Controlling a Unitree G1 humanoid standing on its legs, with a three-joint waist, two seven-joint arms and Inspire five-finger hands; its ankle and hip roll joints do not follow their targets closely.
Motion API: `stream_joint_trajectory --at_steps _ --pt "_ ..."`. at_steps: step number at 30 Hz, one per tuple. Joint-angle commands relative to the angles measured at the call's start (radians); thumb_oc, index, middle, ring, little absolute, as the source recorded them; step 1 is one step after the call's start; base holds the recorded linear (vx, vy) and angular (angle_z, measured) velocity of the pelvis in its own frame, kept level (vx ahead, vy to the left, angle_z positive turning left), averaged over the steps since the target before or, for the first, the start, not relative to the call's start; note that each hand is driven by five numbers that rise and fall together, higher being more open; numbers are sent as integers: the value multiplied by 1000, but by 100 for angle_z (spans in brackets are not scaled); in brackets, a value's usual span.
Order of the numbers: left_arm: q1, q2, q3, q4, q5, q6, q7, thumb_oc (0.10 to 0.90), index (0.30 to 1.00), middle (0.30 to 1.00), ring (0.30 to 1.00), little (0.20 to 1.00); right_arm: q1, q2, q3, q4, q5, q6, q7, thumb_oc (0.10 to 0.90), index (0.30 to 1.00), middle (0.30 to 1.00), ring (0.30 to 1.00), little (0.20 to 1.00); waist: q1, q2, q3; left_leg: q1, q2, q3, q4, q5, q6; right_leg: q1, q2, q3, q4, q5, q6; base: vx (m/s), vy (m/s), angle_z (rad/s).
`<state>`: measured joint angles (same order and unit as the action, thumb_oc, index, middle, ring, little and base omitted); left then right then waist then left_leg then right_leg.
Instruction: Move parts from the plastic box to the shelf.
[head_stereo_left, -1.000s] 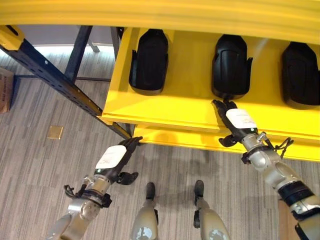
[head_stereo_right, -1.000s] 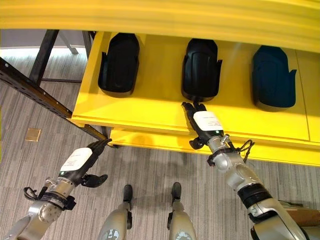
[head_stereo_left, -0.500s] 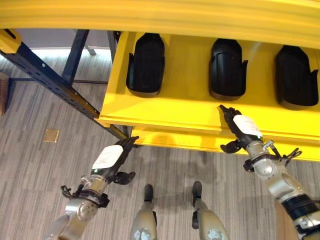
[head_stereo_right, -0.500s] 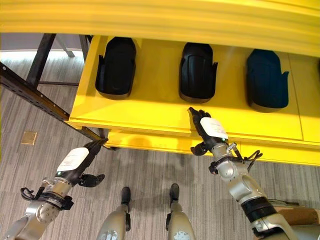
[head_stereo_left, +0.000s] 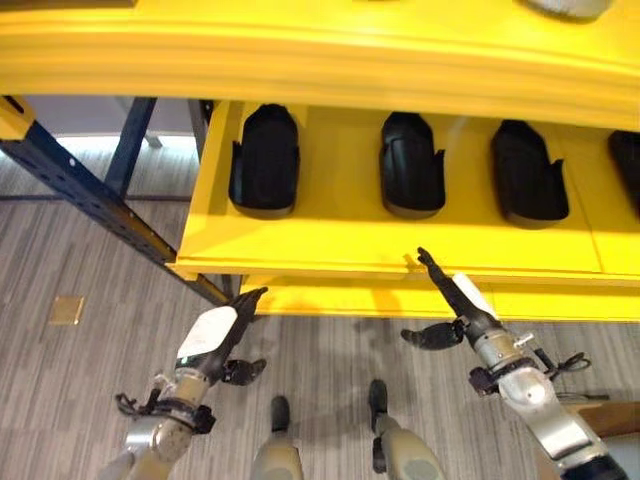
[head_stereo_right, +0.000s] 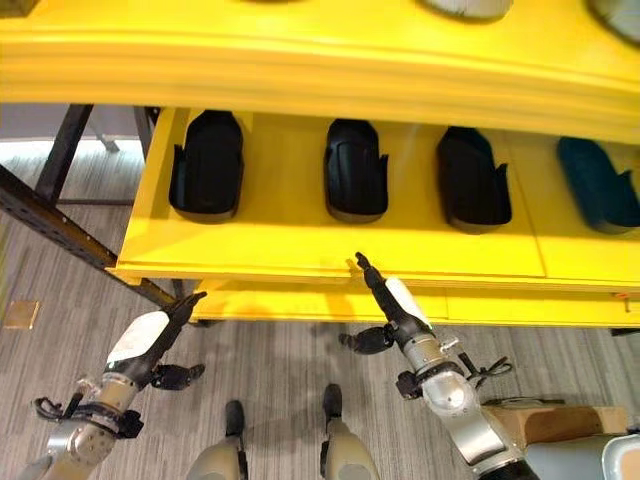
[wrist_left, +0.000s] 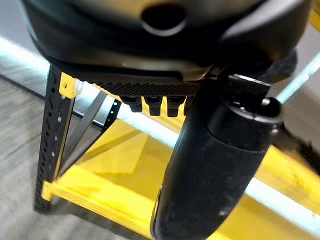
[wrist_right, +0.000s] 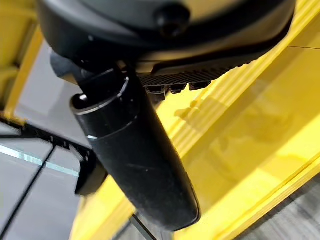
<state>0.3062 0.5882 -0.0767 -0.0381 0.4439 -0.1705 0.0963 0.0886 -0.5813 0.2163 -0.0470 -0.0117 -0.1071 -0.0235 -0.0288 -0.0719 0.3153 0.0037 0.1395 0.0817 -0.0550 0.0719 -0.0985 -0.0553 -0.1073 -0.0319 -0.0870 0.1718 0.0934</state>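
Several black moulded parts lie in a row on the yellow shelf (head_stereo_left: 330, 240): one at the left (head_stereo_left: 265, 160), one in the middle (head_stereo_left: 411, 166), one to its right (head_stereo_left: 527, 176). My right hand (head_stereo_left: 455, 298) is open, its straight fingers pointing at the shelf's front edge below the middle part, holding nothing. My left hand (head_stereo_left: 215, 335) is open and empty over the floor, below the shelf's left corner. In the wrist views each hand's thumb (wrist_left: 210, 165) (wrist_right: 135, 160) stands free, with yellow shelving beyond.
A dark blue upright and diagonal brace of the rack (head_stereo_left: 90, 200) run down at the left. A higher yellow shelf front (head_stereo_left: 320, 60) overhangs the row of parts. Grey striped carpet (head_stereo_left: 70, 380) with a small brass floor plate (head_stereo_left: 66, 309) lies below.
My right hand has drawn back from the middle part, off the shelf board to its front edge, and risen. The camera has shifted, showing more of the shelf's right side. The left hand barely moved.
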Motion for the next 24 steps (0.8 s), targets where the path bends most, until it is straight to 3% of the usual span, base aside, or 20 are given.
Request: stream_joint_trajectory --at_steps 1,7,11,24 --pt "8 -29 40 6 -191 -53 23 900 1000 1000 1000 1000 13 11 -56 -89 169 -102 5 900 1000 1000 1000 1000 -19 0 -125 -42 31 -9 46 -21 10 50 -26 -31 61 -147 18 2 39 -4" --pt "-6 -135 -6 62 -564 -63 -33 900 1000 1000 1000 1000 102 63 -50 -59 295 -111 32 900 1000 1000 1000 1000 -34 14 -190 -5 29 3 2 -1 13 62 -25 -27 47 -137 29 -18 15 -5" --pt "-35 -174 -45 132 -705 -70 -50 900 1000 1000 1000 1000 110 81 -22 -20 326 -121 32 900 1000 1000 1000 1000 -43 22 -235 15 46 9 -7 9 6 66 -9 -10 57 -146 26 -36 -54 -9" --pt "-71 -230 -120 230 -842 -71 -95 900 1000 1000 1000 1000 144 65 -10 9 326 -149 26 900 1000 1000 1000 1000 -66 59 -306 26 136 20 -18 77 -40 94 83 22 25 -166 -12 -22 -93 -11"
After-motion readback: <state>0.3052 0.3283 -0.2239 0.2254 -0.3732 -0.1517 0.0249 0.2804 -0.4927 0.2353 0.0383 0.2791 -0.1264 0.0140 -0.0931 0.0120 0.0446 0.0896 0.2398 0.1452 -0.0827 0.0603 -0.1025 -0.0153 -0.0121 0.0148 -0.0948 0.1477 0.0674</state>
